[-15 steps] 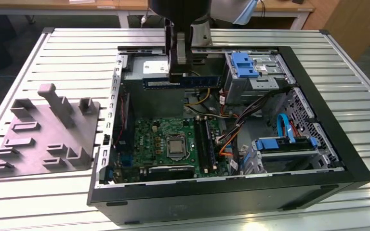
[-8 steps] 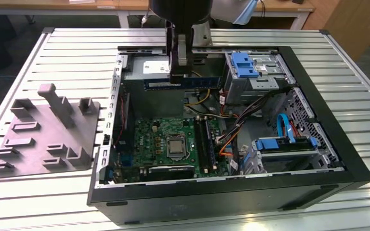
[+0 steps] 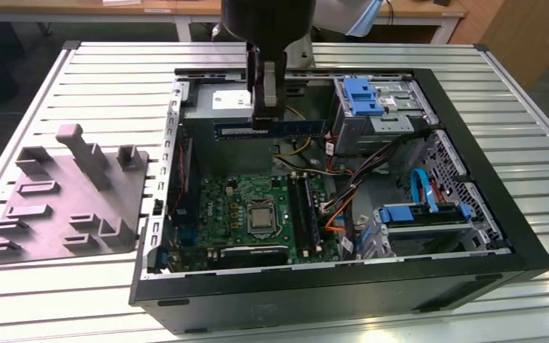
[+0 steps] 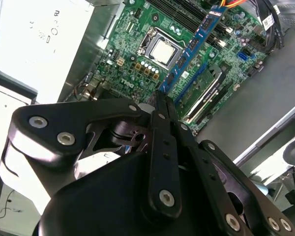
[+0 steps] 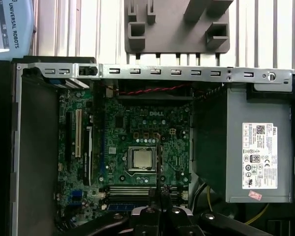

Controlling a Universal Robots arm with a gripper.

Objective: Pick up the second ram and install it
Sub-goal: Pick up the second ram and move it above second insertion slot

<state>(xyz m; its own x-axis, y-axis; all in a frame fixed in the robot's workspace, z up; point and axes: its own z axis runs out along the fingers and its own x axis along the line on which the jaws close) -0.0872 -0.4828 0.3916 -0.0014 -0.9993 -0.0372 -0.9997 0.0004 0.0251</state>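
**Fingers (image 3: 271, 100) locked on the second ram (image 3: 303, 128), high over the open case (image 3: 332, 286)**

Pinched tight near its middle, long edge level, running 9 to 3 o'clock in the exterior view. Hanging well clear of the motherboard (image 3: 246, 207), up by the case's 12 o'clock wall. Silver power supply (image 3: 219, 100) just behind, blue drive cage (image 3: 362, 96) off at 3 o'clock. Down at 6 o'clock from the grip: processor socket (image 3: 258, 216), and right beside it at 3 o'clock, the black socket strips (image 3: 302, 204). Over to the second wrist view: second ram (image 4: 191, 46) shooting out blue from between the fingers (image 4: 160, 142), chips along its face, apart from the board beneath. Grey fixture tray (image 3: 65, 207) lying on the slatted worktop (image 3: 55, 307), at 9 o'clock of the case, just beside it.
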